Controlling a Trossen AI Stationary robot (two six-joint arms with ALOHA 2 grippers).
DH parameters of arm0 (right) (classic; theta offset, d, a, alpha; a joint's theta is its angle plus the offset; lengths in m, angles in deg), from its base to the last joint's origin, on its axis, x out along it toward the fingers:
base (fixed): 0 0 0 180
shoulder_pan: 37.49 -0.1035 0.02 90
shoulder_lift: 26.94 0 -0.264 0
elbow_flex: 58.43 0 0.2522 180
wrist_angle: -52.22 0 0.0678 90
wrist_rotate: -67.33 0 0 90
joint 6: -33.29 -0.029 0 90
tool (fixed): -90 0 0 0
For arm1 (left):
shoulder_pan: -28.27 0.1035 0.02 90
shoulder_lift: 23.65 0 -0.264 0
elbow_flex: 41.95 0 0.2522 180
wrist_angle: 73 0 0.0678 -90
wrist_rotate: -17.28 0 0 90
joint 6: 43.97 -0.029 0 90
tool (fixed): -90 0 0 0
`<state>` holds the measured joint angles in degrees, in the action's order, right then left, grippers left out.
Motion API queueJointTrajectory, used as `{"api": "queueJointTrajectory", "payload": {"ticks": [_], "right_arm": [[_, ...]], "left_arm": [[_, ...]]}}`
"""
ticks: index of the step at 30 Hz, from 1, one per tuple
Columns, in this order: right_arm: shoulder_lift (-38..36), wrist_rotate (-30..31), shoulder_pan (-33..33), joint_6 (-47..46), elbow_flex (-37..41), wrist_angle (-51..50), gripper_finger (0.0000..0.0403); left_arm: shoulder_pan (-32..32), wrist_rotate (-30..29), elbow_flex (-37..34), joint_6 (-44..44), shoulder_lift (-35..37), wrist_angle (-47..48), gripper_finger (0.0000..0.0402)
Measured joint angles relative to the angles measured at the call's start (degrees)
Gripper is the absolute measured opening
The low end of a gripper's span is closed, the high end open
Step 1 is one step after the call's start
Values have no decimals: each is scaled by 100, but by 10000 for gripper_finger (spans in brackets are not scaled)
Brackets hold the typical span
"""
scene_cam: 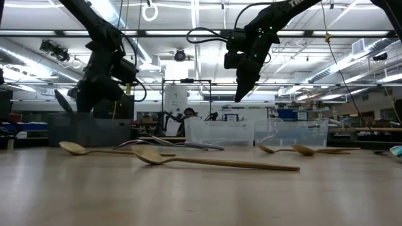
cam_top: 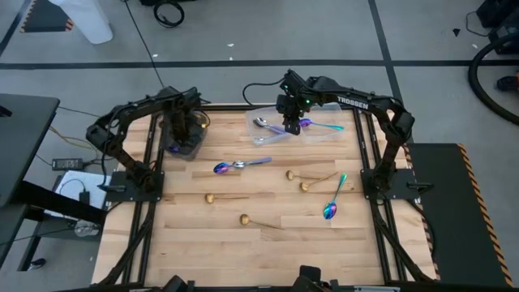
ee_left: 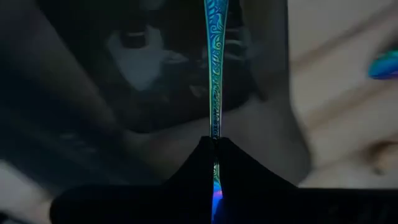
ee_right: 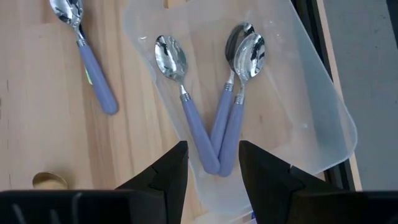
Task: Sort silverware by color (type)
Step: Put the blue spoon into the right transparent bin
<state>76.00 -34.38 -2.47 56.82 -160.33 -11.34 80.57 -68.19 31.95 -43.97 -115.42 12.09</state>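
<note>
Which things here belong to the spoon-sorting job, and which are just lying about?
Job: gold spoons; iridescent spoon; lilac-handled silver spoons; clear container; dark bin.
Lying about: coiled cable; black box on floor.

Four gold spoons (cam_top: 212, 197) lie scattered flat on the wood. A rainbow spoon (cam_top: 333, 199) lies flat to their right, another (cam_top: 222, 168) beside a lilac-handled silver spoon (cam_top: 253, 163) mid-table. Three more silver spoons with lilac handles (ee_right: 217, 124) rest in a clear tray, handles crossing. One rainbow spoon's patterned handle (ee_left: 215, 68) is held upright.
</note>
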Motion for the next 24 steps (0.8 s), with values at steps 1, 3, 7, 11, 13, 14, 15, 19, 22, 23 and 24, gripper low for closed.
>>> {"api": "queueJointTrajectory", "payload": {"ticks": [1,3,7,11,13,14,15,19,22,23,24], "right_arm": [[0,-1,0,2,0,0,153],[0,-1,0,7,0,3,153],[0,-1,0,21,0,26,153],[0,-1,2,31,0,42,153],[0,-1,2,30,0,41,153],[0,-1,2,25,0,39,153],[0,-1,2,18,0,41,153],[0,-36,2,7,0,35,153],[0,-36,2,10,0,35,153],[0,-37,2,7,0,35,153],[0,-37,1,7,0,35,153]], "left_arm": [[-44,177,0,89,-25,-4,14],[-130,474,0,240,-30,-20,14],[-326,720,0,613,-30,-251,14],[-472,1252,0,909,-30,-781,14],[-540,1310,0,1002,-30,-1076,14],[-566,1271,0,1010,-30,-1146,14],[-583,1162,1,996,-28,-1211,14],[-661,620,2,346,-27,-1331,14],[-723,295,2,-333,-27,-1409,14],[-735,213,0,-544,-26,-1484,15],[-758,115,0,-749,-25,-1570,17]]}}
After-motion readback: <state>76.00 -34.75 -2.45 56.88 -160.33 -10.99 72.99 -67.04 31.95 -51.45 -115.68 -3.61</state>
